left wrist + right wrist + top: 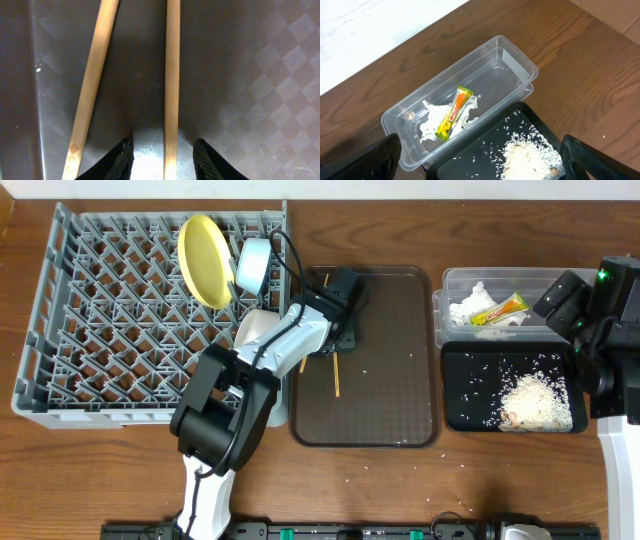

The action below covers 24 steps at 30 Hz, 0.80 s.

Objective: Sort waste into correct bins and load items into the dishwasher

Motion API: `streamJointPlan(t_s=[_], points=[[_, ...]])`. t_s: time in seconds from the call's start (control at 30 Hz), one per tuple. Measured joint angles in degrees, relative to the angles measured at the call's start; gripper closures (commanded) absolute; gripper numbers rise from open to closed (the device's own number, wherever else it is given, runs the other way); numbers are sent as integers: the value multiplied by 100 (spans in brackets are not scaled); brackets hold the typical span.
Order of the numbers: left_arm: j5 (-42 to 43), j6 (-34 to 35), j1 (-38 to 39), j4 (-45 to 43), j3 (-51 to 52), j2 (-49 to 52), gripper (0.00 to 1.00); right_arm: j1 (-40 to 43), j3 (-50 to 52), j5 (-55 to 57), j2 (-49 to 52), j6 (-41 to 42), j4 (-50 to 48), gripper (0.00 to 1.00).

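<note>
My left gripper (337, 345) is down on the brown serving tray (400, 360). In the left wrist view it (165, 161) is partly open, with one wooden chopstick (172, 75) between its fingers and the second chopstick (92, 90) lying to the left. A chopstick end (338, 378) also shows in the overhead view. The yellow plate (204, 248), the light blue bowl (253, 264) and the white bowl (257, 330) stand in the grey dish rack (110, 330). The snack wrapper (454, 113) and the tissue (432, 122) lie in the clear tub (510, 55). Rice (530, 159) lies in the black tray (470, 160). My right gripper (482, 167) is open and empty above them. The cup is not in view.
Loose rice grains (412, 358) are scattered on the brown tray and on the wooden table (400, 480) in front of it. The tub (500, 285) and the black tray (470, 405) sit side by side at the right, with my right arm (610, 330) beside them.
</note>
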<state>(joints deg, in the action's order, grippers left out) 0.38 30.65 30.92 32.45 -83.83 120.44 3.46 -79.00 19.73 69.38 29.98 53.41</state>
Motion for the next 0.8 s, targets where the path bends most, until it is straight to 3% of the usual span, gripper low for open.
streamJointPlan(t_s=[0.17,0.23,0.3,0.67,0.8], points=[[-44,0,7,-107,0,33,60,0,0,-2,0,0,0,1],[-74,-2,13,-234,-17,79,70,0,0,-2,0,0,2,1],[-83,11,28,-291,-46,107,92,0,0,0,0,0,2,1],[-72,-70,33,-144,-46,7,93,2,0,0,0,0,0,1],[-79,-446,37,101,-9,-1097,93,0,0,-2,0,0,4,1]])
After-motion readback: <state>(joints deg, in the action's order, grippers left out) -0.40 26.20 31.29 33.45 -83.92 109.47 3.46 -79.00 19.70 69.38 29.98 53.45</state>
